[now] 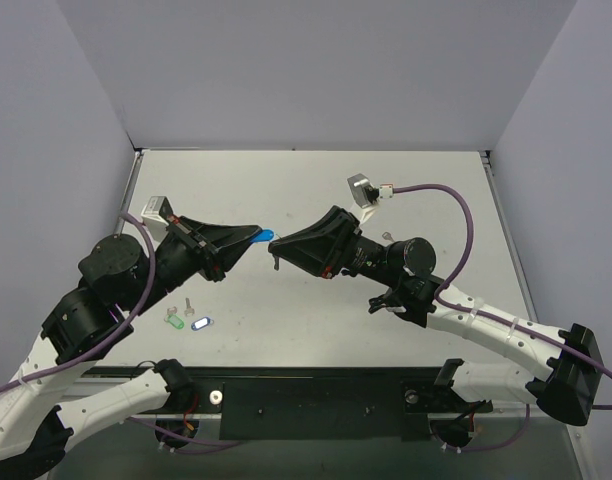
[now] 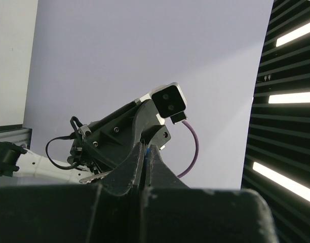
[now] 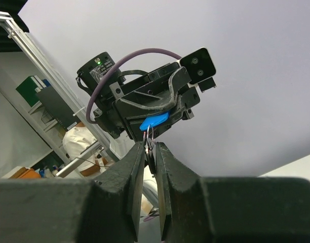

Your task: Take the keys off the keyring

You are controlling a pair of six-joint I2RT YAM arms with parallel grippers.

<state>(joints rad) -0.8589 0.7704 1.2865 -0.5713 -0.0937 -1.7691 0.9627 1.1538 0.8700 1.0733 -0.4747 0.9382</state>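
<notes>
My left gripper [image 1: 256,238] is shut on the blue key [image 1: 266,236], held up above the table. In the right wrist view the blue cap [image 3: 155,121] sticks out of the left jaws, and the thin silver keyring [image 3: 151,135] hangs from it. My right gripper [image 3: 150,147] meets it tip to tip, and a dark key [image 3: 152,161] hanging on the ring fills the narrow gap between its jaws. From the left wrist only a blue sliver [image 2: 145,150] shows between the closed fingers [image 2: 128,169], and a silver blade [image 2: 97,176] pokes out to the left.
Near the left arm, a green-capped key [image 1: 172,320], a blue-and-white one [image 1: 201,324] and a small silver piece [image 1: 189,303] lie loose on the table [image 1: 316,190]. A purple cable [image 1: 456,200] loops over the right arm. Walls close the table on three sides.
</notes>
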